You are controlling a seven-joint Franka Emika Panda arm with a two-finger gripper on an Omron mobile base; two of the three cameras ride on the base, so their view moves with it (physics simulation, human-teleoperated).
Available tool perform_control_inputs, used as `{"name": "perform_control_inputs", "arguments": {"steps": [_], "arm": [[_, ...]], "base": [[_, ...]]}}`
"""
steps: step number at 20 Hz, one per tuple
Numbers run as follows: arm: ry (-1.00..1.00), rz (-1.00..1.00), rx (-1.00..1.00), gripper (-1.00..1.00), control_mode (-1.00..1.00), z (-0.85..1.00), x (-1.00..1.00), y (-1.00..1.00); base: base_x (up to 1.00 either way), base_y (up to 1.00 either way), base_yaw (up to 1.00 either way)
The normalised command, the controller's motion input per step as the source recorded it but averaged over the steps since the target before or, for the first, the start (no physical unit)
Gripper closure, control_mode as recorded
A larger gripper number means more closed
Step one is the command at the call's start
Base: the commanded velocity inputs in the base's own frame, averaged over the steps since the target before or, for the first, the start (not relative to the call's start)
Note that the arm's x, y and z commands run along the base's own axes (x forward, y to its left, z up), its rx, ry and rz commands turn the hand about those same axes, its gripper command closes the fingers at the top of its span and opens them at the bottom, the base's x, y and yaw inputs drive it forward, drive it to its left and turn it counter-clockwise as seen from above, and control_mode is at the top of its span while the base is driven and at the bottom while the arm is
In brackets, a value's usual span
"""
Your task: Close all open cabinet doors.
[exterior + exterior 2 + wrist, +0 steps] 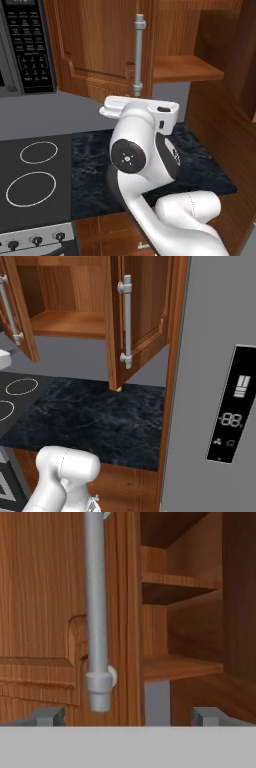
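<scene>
Two reddish-brown cabinet doors stand open over the counter. In the left base view, the left door (100, 45) with its silver bar handle (139, 55) swings out just above my hand. In the hand view, my gripper (128, 717) is open, with the fingertips (47, 716) wide apart. The left door (45, 612) is close ahead and the lower end of its handle (97, 637) lies between the fingers, untouched. In the right base view, the right door (145, 311) and its handle (127, 321) jut out toward the camera, and the left door (20, 316) is at the frame's edge.
The cabinet shelf (185, 67) is bare. Below lie a dark marble counter (100, 411) and a black stovetop (35, 175), with a microwave (25, 45) above it at the left. A grey fridge (210, 316) with a black display stands close on the right.
</scene>
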Motion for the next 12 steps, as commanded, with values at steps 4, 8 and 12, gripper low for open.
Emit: {"name": "perform_control_inputs", "arguments": {"steps": [4, 8, 12], "arm": [[0.00, 0.00, 0.00, -1.00, -1.00, -0.01, 0.70, 0.00], [0.01, 0.00, 0.00, -1.00, -1.00, -0.04, 0.77, 0.00], [0.02, 0.00, 0.00, -1.00, -1.00, -0.07, 0.90, -0.06]], "base": [[0.00, 0.00, 0.00], [0.00, 0.00, 0.00], [0.00, 0.00, 0.00]]}}
